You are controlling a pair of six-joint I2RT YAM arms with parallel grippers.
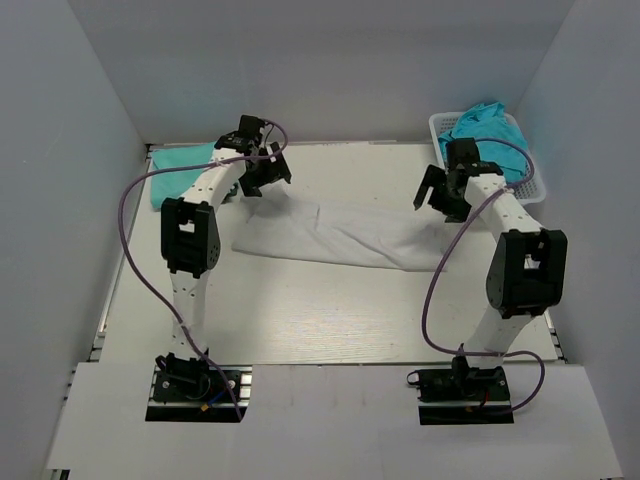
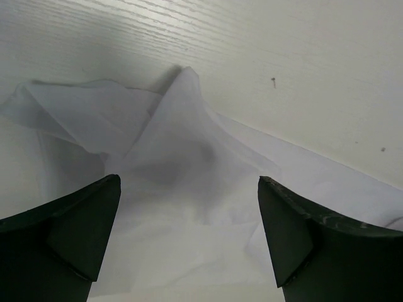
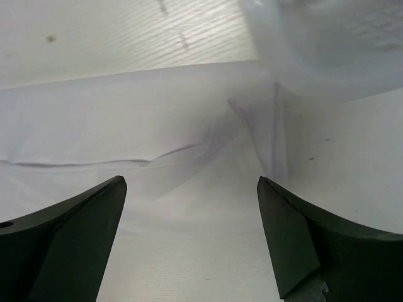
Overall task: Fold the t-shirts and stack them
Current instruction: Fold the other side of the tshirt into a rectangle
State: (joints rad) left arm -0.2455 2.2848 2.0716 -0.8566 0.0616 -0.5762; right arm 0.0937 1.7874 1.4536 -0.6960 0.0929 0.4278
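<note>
**Top view.** The left arm hides part of the teal shirt point(image 1: 180, 160) lying flat at the back left. The teal heap point(image 1: 485, 125) in the basket point(image 1: 530, 188) at the back right is too bunched to count. There is one white t-shirt point(image 1: 340, 235), one basket and two arms. The white t-shirt lies mid-table point(image 1: 300, 310) as a long, rumpled band. The left gripper point(image 1: 265, 175) hangs over its left end and the right gripper point(image 1: 440, 198) over its right end.

**Left wrist view.** The finger bases are cut off at the bottom. The left gripper point(image 2: 189, 233) is spread wide and holds nothing. Below it the white t-shirt point(image 2: 182, 157) is thin and creased, with one fold peaked up.

**Right wrist view.** The basket point(image 3: 327, 44) is a blur at the top right. The right gripper point(image 3: 189, 239) is spread wide and empty. The white t-shirt point(image 3: 126, 126) lies mostly flat beneath it, with a few long wrinkles.
</note>
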